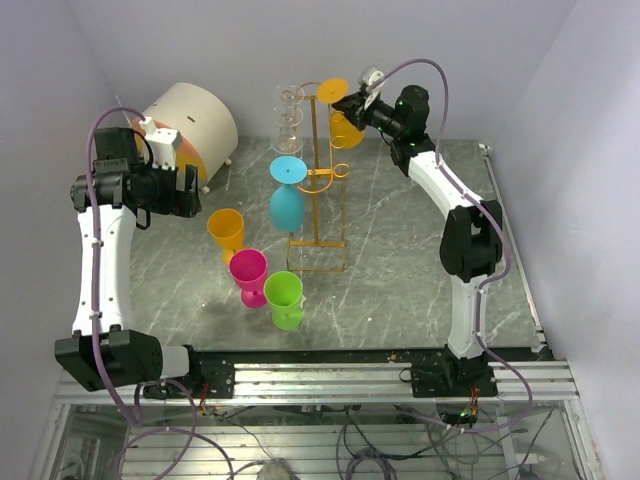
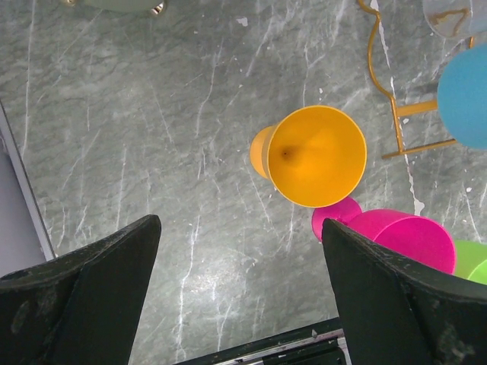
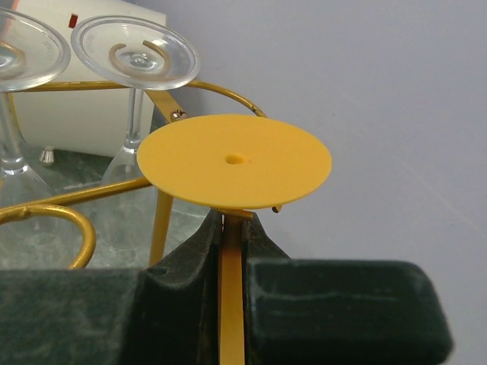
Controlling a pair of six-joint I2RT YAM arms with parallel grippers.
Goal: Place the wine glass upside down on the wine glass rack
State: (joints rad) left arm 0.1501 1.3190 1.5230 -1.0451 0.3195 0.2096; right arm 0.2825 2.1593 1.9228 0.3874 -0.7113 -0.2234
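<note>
The gold wire wine glass rack (image 1: pixel 318 200) stands mid-table. My right gripper (image 1: pixel 362 103) is at its upper right, shut on the stem of an orange wine glass (image 1: pixel 345 128) held upside down, foot (image 1: pixel 333 90) on top. In the right wrist view, the fingers (image 3: pixel 190 258) pinch the stem just under the round orange foot (image 3: pixel 234 161). A bit of gold rack wire (image 3: pixel 46 201) shows right beneath the foot. My left gripper (image 1: pixel 188 190) is open and empty, high over the table at left (image 2: pixel 242 224).
A blue glass (image 1: pixel 286 205) and clear glasses (image 1: pixel 288 115) hang upside down on the rack's left side. Orange (image 1: pixel 227 232), pink (image 1: pixel 249 275) and green (image 1: pixel 284 298) glasses stand on the table in front. A cream drum (image 1: pixel 190 125) sits at back left.
</note>
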